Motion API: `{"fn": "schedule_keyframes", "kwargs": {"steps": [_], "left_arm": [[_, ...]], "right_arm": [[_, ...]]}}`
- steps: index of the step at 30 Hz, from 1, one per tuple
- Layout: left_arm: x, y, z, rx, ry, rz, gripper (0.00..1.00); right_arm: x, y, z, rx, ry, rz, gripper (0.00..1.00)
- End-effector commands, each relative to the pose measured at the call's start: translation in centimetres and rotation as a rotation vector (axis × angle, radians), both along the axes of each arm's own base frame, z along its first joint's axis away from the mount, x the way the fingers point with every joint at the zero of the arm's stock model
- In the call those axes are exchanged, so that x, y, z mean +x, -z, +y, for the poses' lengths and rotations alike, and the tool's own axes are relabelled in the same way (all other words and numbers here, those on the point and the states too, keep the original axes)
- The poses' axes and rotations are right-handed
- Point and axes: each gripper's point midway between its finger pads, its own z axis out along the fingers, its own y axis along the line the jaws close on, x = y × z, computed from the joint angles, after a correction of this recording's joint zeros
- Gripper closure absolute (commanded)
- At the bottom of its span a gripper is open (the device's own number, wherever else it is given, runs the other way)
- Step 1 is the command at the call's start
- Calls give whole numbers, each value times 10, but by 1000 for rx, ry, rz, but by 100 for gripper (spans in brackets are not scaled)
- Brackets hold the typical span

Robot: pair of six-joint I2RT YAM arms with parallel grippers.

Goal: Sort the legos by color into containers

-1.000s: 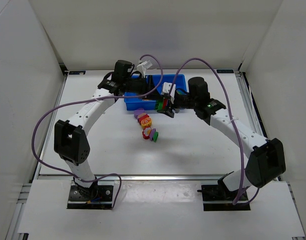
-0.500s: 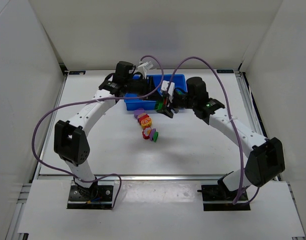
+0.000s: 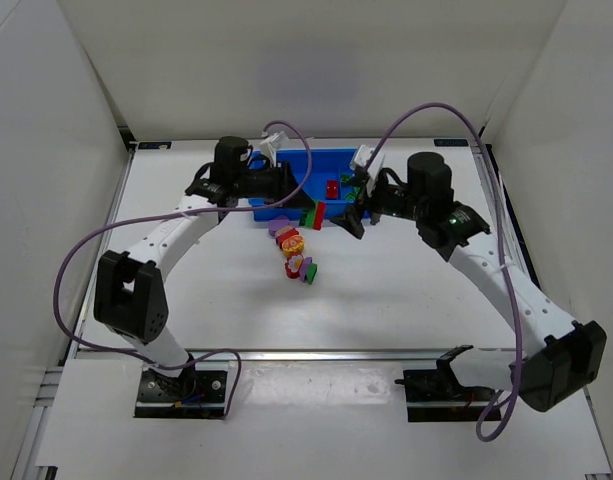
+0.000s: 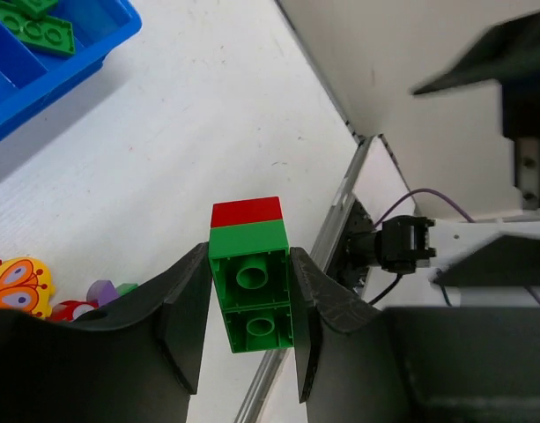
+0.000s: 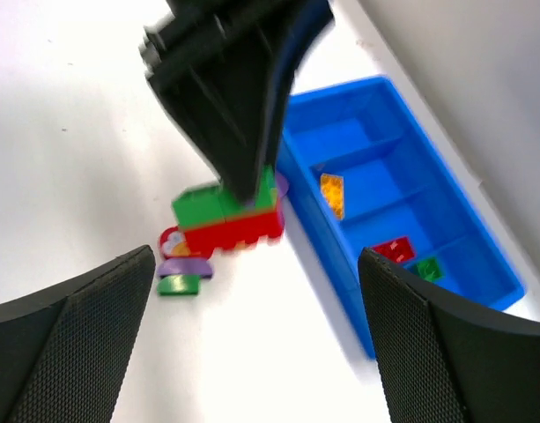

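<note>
Stacked pair: left claw point(image 4: 247, 257) pinches green brick point(image 4: 252, 304), red brick point(image 4: 246, 212) on top; right claw point(image 5: 256, 263) spread wide. Best: right closes squarely on red brick alone, pulls straight off.

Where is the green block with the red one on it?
The green plastic block, red block on its end, is pinched in the left gripper, beside the blue plastic tray's near edge in the top view.

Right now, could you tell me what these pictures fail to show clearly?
- Left wrist: frame edge cuts off most of the blue tray; a finger hides part of the loose blocks.
- Right wrist: the blurred left tool covers part of the green-and-red stack.
- Top: tray contents too small to count.
</note>
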Motion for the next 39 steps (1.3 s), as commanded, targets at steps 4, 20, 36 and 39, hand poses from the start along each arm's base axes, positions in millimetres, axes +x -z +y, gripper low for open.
{"fn": "schedule_keyframes", "kwargs": {"steps": [4, 20, 36, 39], "left_arm": [[-25, -80, 16, -222, 81, -207, 89], [-31, -105, 19, -402, 232, -160, 89], [-3, -98, 22, -427, 223, -132, 90], [-5, -98, 21, -428, 228, -128, 90]], "right_arm": [[-2, 20, -35, 118, 66, 449, 4], [5, -19, 8, 424, -342, 1016, 16], [-6, -18, 28, 388, -403, 992, 25], [0, -16, 31, 393, -387, 993, 25]]}}
